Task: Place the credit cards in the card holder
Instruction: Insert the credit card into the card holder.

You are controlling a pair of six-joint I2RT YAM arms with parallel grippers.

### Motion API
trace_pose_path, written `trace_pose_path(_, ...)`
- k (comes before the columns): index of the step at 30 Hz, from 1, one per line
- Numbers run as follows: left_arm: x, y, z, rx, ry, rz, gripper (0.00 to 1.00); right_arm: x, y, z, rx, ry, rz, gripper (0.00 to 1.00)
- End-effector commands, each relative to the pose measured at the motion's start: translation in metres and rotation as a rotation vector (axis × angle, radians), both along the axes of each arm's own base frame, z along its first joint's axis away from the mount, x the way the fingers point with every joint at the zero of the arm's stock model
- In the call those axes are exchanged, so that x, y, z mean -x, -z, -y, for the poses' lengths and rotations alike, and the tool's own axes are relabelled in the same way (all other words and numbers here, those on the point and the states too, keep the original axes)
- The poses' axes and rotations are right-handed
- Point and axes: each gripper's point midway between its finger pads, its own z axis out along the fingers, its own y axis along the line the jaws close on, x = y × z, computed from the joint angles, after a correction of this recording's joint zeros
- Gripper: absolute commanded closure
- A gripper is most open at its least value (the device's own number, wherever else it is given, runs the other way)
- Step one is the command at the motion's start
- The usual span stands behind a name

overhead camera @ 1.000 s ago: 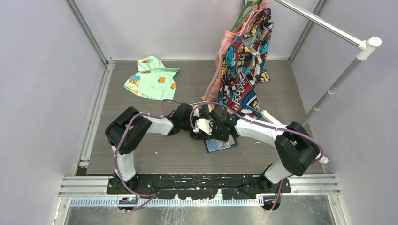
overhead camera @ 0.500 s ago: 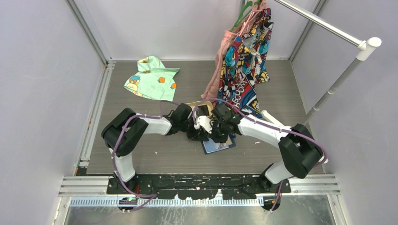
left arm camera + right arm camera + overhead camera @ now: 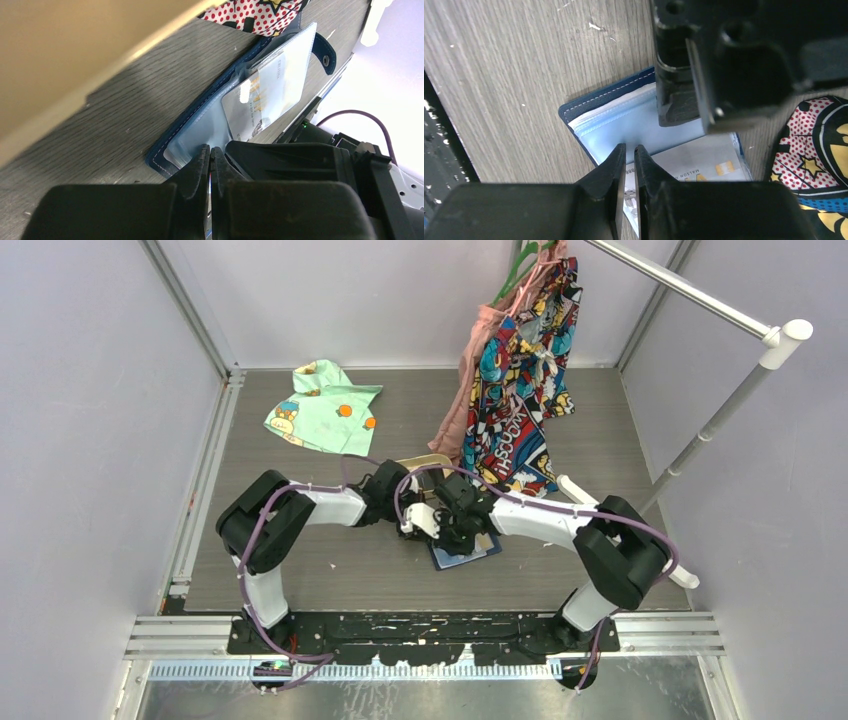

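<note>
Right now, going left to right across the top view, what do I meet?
Green printed cloth → card holder → white rail post. The comic-print garment overlaps the card holder's span, so it is left out.

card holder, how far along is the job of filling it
Done: the card holder lies open on the table with one pale card skewed among its clear pockets. In hand: left jaws shut, right jaws nearly shut at its pockets; what they pinch is unclear. Left: seating that card; other cards are out of view.

Mint-green printed garment (image 3: pixel 325 407) at table's (image 3: pixel 300 575) far left — comic-print cloth (image 3: pixel 523 380) hanging near metal rail (image 3: pixel 690 290).
</note>
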Motion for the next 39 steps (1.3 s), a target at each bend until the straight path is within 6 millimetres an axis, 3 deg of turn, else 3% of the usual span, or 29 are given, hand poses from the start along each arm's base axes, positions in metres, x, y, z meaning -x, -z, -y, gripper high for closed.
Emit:
trace_pose_path(1, 0.005, 0.010, -0.009, -0.076, 0.009, -0.011, 0.98, -0.020, -0.006, -0.009, 0.004, -0.015, 0.096, 0.83)
trace_pose_path(11, 0.014, 0.021, -0.018, -0.135, 0.027, -0.054, 1.00, -0.036, -0.007, 0.015, 0.077, 0.025, 0.185, 0.83)
trace_pose_path(23, 0.014, 0.021, -0.019, -0.142, 0.037, -0.051, 1.00, -0.061, -0.017, 0.041, 0.057, 0.174, 0.176, 0.83)
trace_pose_path(26, 0.013, 0.018, -0.017, -0.132, 0.039, -0.044, 1.00, -0.054, -0.030, 0.033, -0.050, 0.198, 0.086, 0.81)
trace_pose_path(30, 0.013, 0.015, -0.014, -0.121, 0.046, -0.037, 1.00, -0.027, -0.046, 0.013, -0.184, 0.133, -0.032, 0.79)
trace_pose_path(34, 0.014, 0.015, -0.011, -0.107, 0.054, -0.038, 1.00, -0.014, -0.038, -0.002, -0.179, 0.074, -0.053, 0.78)
trace_pose_path(39, 0.015, 0.015, -0.010, -0.096, 0.058, -0.039, 1.00, -0.014, -0.019, -0.011, -0.091, 0.011, 0.024, 0.76)
